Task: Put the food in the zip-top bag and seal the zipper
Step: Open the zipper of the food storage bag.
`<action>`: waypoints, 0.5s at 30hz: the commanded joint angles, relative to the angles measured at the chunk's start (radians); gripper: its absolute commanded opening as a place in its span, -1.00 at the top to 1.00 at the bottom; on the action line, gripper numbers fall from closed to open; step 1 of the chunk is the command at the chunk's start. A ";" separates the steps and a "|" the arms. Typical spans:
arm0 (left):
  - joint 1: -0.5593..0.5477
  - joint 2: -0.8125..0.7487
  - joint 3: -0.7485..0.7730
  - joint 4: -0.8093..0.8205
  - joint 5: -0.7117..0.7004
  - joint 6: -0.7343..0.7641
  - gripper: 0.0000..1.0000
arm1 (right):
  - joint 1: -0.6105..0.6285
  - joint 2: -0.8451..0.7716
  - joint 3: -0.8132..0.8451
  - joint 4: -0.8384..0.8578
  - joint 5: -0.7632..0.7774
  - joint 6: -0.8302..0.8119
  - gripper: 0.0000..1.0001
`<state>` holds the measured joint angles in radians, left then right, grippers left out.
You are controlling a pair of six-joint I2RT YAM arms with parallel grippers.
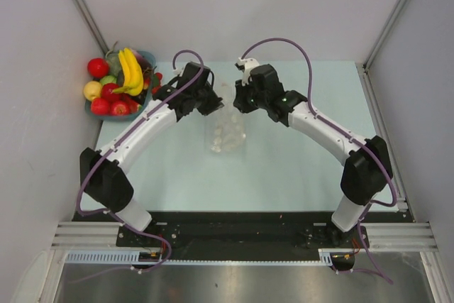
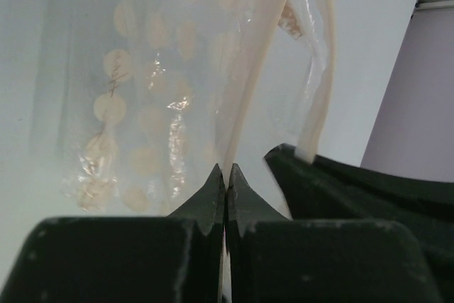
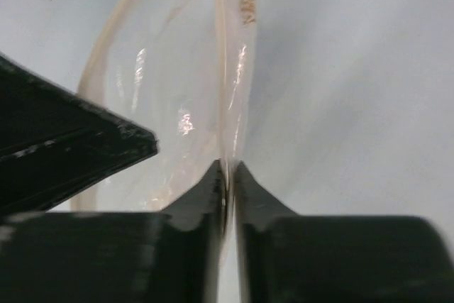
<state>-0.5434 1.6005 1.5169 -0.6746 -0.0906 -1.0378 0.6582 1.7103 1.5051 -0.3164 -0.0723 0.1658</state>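
Note:
The clear zip-top bag (image 1: 226,131) lies mid-table between both grippers, its mouth at the far end. My left gripper (image 1: 210,101) is shut on the whitish zipper strip (image 2: 245,97) at the left side of the mouth, as the left wrist view (image 2: 225,169) shows. My right gripper (image 1: 241,101) is shut on the other zipper lip (image 3: 221,69), seen pinched in the right wrist view (image 3: 228,167). The mouth is held open between them. The food (image 1: 117,86), red and yellow toy fruits with bananas, sits in the blue basket (image 1: 146,56) at the far left. No food shows inside the bag.
The basket stands against the left wall at the table's far left corner. Grey walls close in on the left, back and right. The table's right edge rail (image 1: 379,125) runs along the right side. The right gripper's black body (image 2: 355,189) shows in the left wrist view.

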 commanded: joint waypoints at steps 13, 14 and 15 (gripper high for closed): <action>0.138 -0.059 -0.080 -0.042 0.162 0.507 0.82 | -0.308 -0.336 -0.201 -0.188 -0.238 -0.048 1.00; 0.135 -0.048 -0.080 -0.039 0.172 0.519 0.81 | -0.307 -0.354 -0.233 -0.196 -0.242 -0.049 1.00; 0.132 -0.027 -0.080 -0.036 0.181 0.531 0.77 | -0.305 -0.392 -0.244 -0.200 -0.245 -0.042 1.00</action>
<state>-0.4282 1.5333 1.4197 -0.6815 0.0795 -0.6865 0.3817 1.4403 1.3186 -0.4515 -0.3069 0.1566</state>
